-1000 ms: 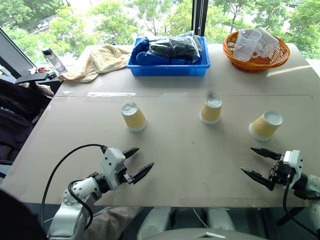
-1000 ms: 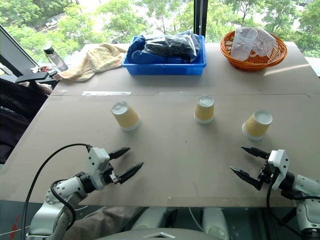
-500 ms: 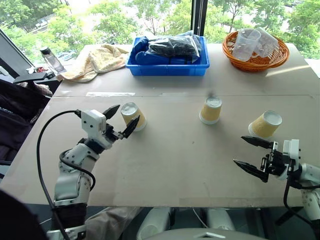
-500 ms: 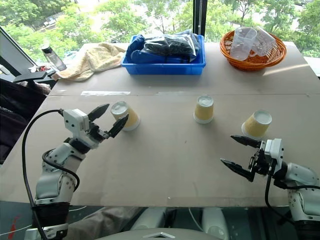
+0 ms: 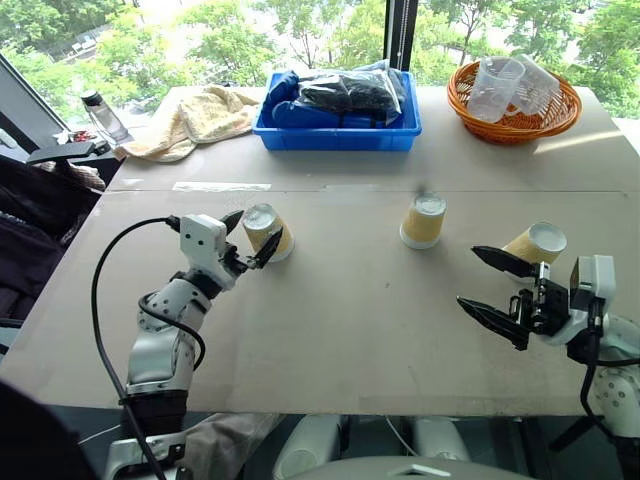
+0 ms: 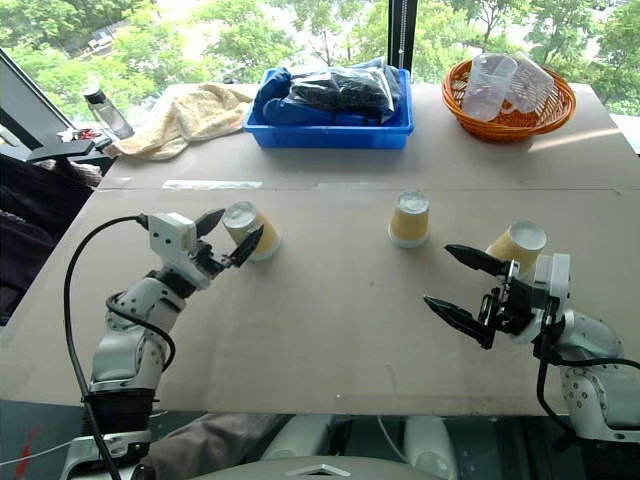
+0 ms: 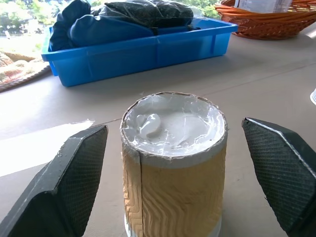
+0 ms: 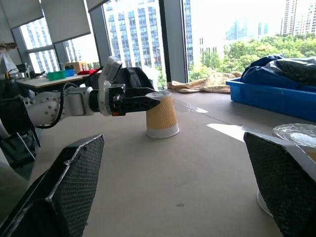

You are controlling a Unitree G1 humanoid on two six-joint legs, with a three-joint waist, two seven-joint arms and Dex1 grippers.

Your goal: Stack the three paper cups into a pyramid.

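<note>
Three tan paper cups stand upside down in a row on the table: a left cup (image 5: 267, 231), a middle cup (image 5: 423, 220) and a right cup (image 5: 535, 245). My left gripper (image 5: 255, 232) is open, one finger on each side of the left cup (image 7: 174, 158) near its top and apart from its sides. My right gripper (image 5: 468, 277) is open and empty, raised above the table just left of and nearer than the right cup. The right wrist view looks across the table at the left cup (image 8: 162, 116) and the left gripper (image 8: 140, 102).
Along the far side are a cream towel (image 5: 200, 120), a blue bin (image 5: 335, 138) of dark bags and an orange basket (image 5: 512, 122) holding clear plastic cups. A bottle (image 5: 105, 118) stands at the far left corner. A strip of tape (image 5: 208, 187) lies behind the left cup.
My left gripper has moved forward and up from the near edge and now stands around the left cup. My right gripper has risen and shifted left. The cups have not moved.
</note>
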